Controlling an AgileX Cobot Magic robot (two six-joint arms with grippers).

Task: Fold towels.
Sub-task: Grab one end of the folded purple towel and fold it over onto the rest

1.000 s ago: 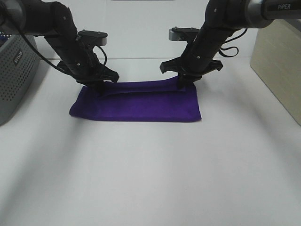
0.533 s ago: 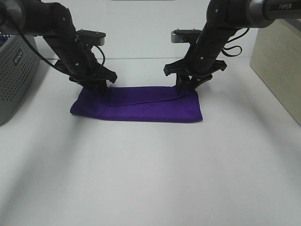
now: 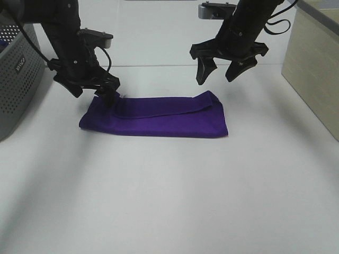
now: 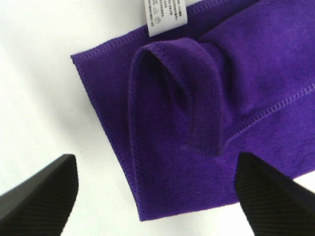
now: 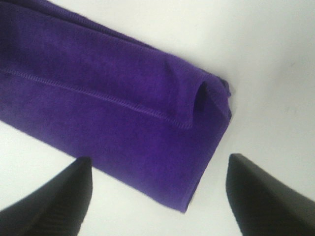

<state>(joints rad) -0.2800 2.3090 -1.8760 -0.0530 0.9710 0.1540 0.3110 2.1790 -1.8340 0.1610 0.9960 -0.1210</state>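
Far left edge of the ext. high view: a grey perforated basket (image 3: 15, 79), partly cut off by the frame. Just right of it, upper left, the left gripper (image 3: 92, 94) hangs low over the towel's far-left corner w/ jaws spread wide and nothing btwn them; can't tell if its lower fingertip (image 3: 109, 99) brushes the cloth. The left wrist view shows the same gripper (image 4: 157, 196) open, both black fingers clear of the fabric, w/ a puffed-up loop of hem below and a small white tag (image 4: 165, 17) on the cloth's edge. The purple towel (image 3: 159, 120) lies on the white table (image 3: 169, 201), centre of frame and a bit above mid-height, as a long horizontal band w/ a narrower flap laid over its far edge, stitched hem running lengthwise (image 4: 167, 147) (image 5: 98, 93). Upper right, the right gripper (image 3: 216, 79) sits well above the towel's far-right corner, jaws apart and empty; right wrist view confirms it (image 5: 160, 196), w/ a small raised fold at that corner. Right edge: a beige box (image 3: 312, 69).
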